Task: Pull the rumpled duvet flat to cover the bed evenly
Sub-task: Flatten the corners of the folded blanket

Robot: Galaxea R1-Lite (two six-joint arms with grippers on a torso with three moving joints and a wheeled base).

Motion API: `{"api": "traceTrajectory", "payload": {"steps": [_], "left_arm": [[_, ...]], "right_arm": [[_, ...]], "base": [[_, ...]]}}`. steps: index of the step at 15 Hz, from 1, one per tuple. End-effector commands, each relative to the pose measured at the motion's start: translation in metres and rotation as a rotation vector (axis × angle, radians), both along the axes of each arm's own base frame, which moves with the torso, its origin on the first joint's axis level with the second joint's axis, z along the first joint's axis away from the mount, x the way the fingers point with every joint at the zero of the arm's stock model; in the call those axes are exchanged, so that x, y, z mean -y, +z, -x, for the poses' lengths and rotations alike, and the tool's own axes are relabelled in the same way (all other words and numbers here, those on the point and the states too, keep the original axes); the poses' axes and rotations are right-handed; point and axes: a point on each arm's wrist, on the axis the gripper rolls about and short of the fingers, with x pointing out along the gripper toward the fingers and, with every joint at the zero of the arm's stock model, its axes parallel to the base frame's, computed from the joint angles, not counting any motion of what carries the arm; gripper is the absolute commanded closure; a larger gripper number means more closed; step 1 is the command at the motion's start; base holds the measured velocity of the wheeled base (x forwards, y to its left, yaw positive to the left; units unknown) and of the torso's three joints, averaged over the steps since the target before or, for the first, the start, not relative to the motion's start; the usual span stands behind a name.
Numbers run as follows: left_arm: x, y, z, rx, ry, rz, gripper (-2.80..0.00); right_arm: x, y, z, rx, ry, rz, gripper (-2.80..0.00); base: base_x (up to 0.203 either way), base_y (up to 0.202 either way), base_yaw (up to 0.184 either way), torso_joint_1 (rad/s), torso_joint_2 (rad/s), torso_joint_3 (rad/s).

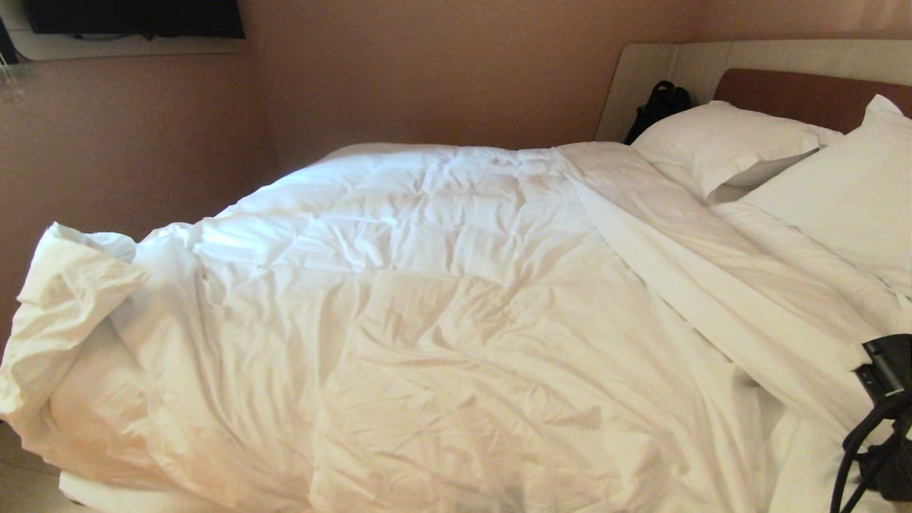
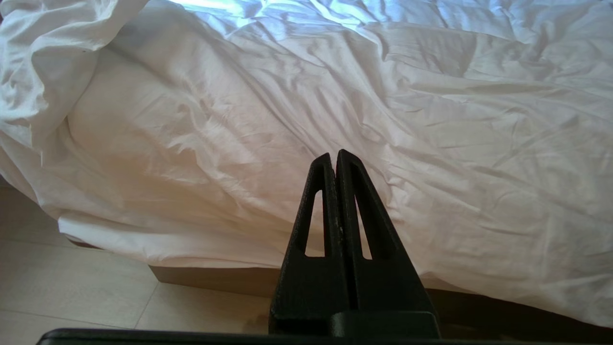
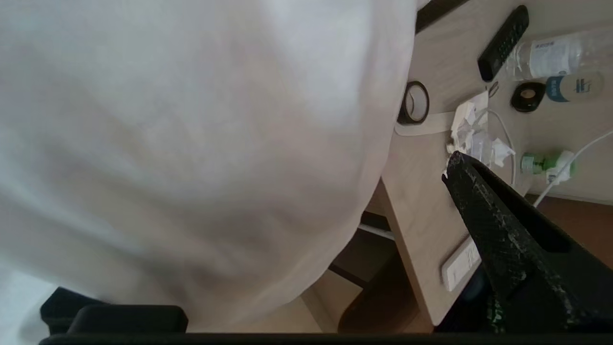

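The white puffy duvet (image 1: 427, 299) lies rumpled over the bed. Its left corner (image 1: 71, 285) is bunched and folded over, and its top edge (image 1: 712, 285) is turned back in a band below the pillows (image 1: 719, 142). The brown headboard (image 1: 798, 92) stands at the back right, and the brown bed base (image 2: 215, 278) shows under the hanging duvet (image 2: 431, 96). My left gripper (image 2: 334, 155) is shut and empty, hovering before the bed's side. My right arm (image 1: 883, 399) is at the near right edge. The right gripper (image 3: 306, 163) is open; white bedding (image 3: 191, 143) hides one finger, and the other finger (image 3: 479, 201) is bare.
A wooden bedside table (image 3: 431, 201) carries a remote (image 3: 503, 43), a tape roll (image 3: 415, 102), a water bottle (image 3: 555, 57) and cables. A black bag (image 1: 659, 107) leans by the headboard. A second pillow (image 1: 848, 192) is at the right. Tiled floor (image 2: 72, 287) lies beside the bed.
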Motion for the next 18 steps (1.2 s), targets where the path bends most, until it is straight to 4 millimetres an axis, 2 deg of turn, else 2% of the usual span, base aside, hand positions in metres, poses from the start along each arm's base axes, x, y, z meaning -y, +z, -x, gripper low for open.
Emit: {"api": "traceTrajectory", "payload": {"steps": [1, 8, 14, 15, 16, 18], "left_arm": [[0.0, 0.0, 0.0, 0.0, 0.001, 0.001, 0.0], [0.0, 0.0, 0.0, 0.0, -0.001, 0.001, 0.0], [0.0, 0.0, 0.0, 0.0, 0.001, 0.001, 0.0], [0.0, 0.0, 0.0, 0.0, 0.001, 0.001, 0.0], [0.0, 0.0, 0.0, 0.0, 0.0, 0.001, 0.0], [0.0, 0.0, 0.0, 0.0, 0.001, 0.001, 0.0]], "right_arm": [[0.002, -0.001, 0.009, 0.013, -0.019, 0.006, -2.8], [0.01, -0.007, 0.024, 0.021, -0.073, -0.006, -2.8], [0.012, -0.01, 0.013, 0.057, -0.066, -0.024, -2.8], [0.014, -0.009, 0.009, 0.068, -0.07, -0.021, -1.25], [0.017, -0.007, 0.008, 0.073, -0.078, -0.017, 0.0], [0.03, 0.002, 0.004, 0.094, -0.115, 0.001, 0.0]], "base": [[0.0, 0.0, 0.0, 0.0, 0.0, 0.0], [0.0, 0.0, 0.0, 0.0, 0.0, 0.0], [0.0, 0.0, 0.0, 0.0, 0.0, 0.0], [0.0, 0.0, 0.0, 0.0, 0.0, 0.0], [0.0, 0.0, 0.0, 0.0, 0.0, 0.0], [0.0, 0.0, 0.0, 0.0, 0.0, 0.0]]}}
